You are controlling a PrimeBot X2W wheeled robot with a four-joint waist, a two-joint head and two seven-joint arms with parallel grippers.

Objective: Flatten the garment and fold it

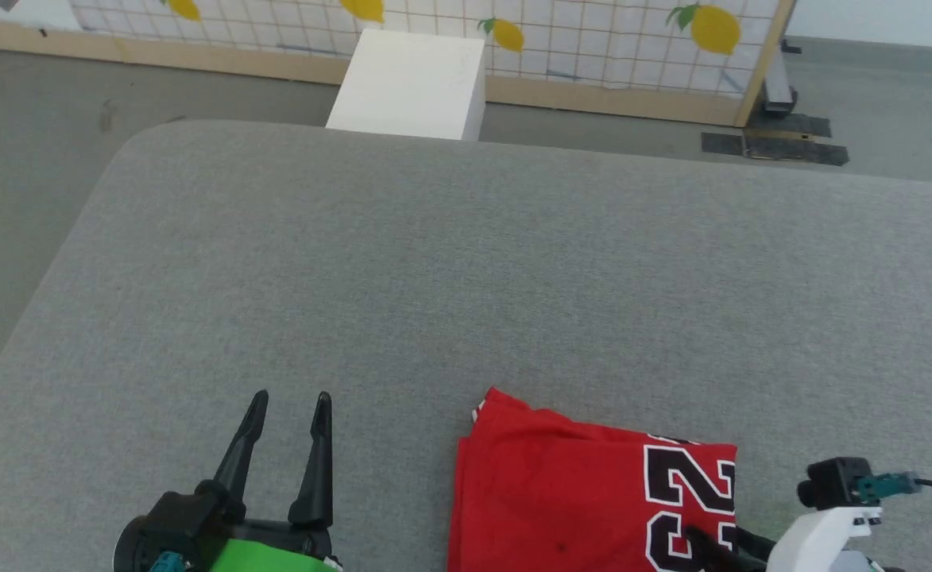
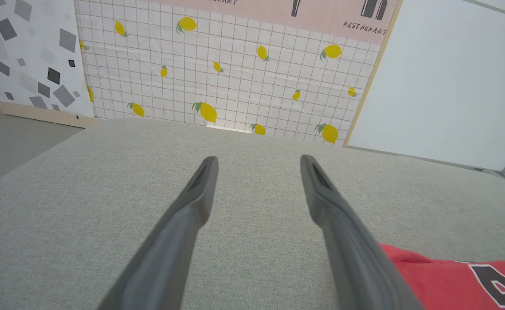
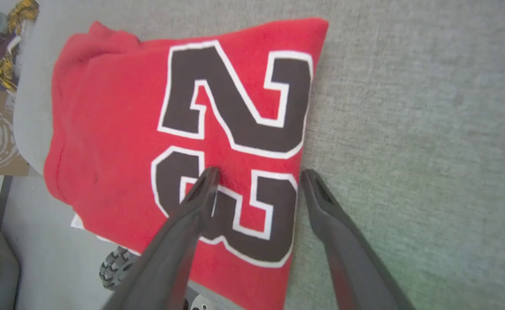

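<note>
The folded red shirt with a black, white-edged "23" (image 3: 106,129) lies at the near edge of the grey cloth-covered table (image 1: 466,278), toward the right. The right gripper (image 3: 259,173) is nearer. Its jaws are apart, one finger over the number, one past the shirt's edge. The left gripper (image 1: 291,401), jaws also apart, sits over bare table beside it.

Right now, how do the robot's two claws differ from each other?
Place: the left gripper is over the bare grey surface, off to the side of the garment; the right gripper is at the garment's edge.
Beneath the fingers: the left gripper has only grey surface; the right gripper has one finger over the black number and the other just off the cloth.
Shared: both are open and hold nothing.
</note>
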